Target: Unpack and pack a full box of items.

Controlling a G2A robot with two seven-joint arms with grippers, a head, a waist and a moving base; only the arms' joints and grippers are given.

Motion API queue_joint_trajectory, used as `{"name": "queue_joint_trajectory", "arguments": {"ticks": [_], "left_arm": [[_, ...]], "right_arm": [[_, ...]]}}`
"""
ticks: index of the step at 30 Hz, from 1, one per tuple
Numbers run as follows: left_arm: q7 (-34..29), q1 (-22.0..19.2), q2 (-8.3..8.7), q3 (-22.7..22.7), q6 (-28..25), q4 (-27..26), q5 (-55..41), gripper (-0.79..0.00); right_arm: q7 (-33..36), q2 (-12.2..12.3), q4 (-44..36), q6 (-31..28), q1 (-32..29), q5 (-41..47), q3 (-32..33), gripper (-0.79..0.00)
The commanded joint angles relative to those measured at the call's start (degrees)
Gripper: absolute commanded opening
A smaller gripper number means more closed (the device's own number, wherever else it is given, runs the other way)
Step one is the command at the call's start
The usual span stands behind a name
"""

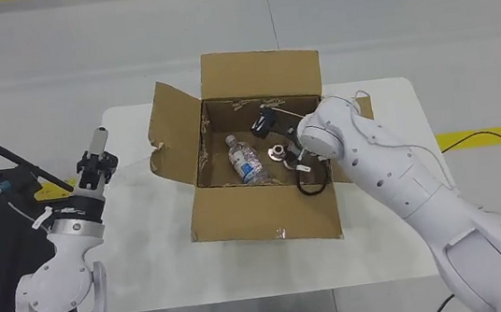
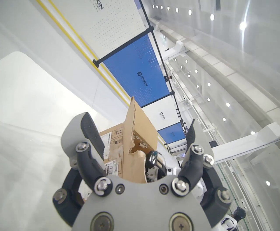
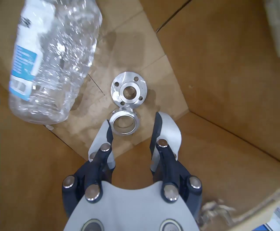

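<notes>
We're in some big industrial test hall: yellow lane lines [image 1: 493,135] on the grey floor [image 1: 50,58] around the white table [image 1: 149,253], blue and white perforated partition panels [image 2: 135,74] beyond it, spotlights [image 2: 242,25] high overhead.

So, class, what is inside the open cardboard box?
A clear plastic bottle lying on its side, a metal flange and a metal ring, with the right hand open by the ring. The arm covers part of the cardboard box floor.

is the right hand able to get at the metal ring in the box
Probably yes: the right hand is open inside the box, the metal ring just beyond its fingertips, nothing between.
</notes>
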Motion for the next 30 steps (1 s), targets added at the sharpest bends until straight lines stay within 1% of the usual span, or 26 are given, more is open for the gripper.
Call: {"name": "queue_joint_trajectory", "arguments": {"ticks": [1,5,10,13,15,17,28,30], "left_arm": [[-1.61,-0.14,0.15,0.69,-0.49,0.50,0.34,0.000],[-4.24,-0.44,0.45,2.15,-1.38,1.17,1.72,0.000],[-6.68,-0.52,0.77,3.87,-3.68,1.01,2.76,0.000],[-7.79,-0.46,0.95,4.73,-5.06,0.59,3.00,0.000],[-8.42,-0.39,1.05,5.22,-5.76,0.29,3.01,0.000],[-9.15,-0.34,1.16,5.88,-6.16,0.03,3.03,0.000],[-11.33,-2.77,1.48,12.31,-5.28,0.83,6.11,0.000],[-11.70,-3.38,1.52,13.46,-4.90,1.10,6.51,0.000]], "right_arm": [[0.73,1.09,-3.36,-0.26,-1.00,0.27,2.67,0.000],[1.88,3.84,-12.96,0.19,-4.93,0.23,9.62,0.000],[3.10,7.26,-26.73,1.04,-13.03,1.42,20.60,0.000],[2.81,8.67,-33.15,1.98,-17.93,2.11,26.28,0.000],[2.66,9.33,-36.06,1.92,-20.68,3.75,29.35,0.000],[3.04,9.67,-37.14,1.16,-22.10,6.05,31.00,0.000],[3.04,9.67,-37.14,1.16,-22.10,6.05,31.00,0.000],[1.18,9.76,-36.81,1.54,-23.03,6.25,31.58,0.000]]}}
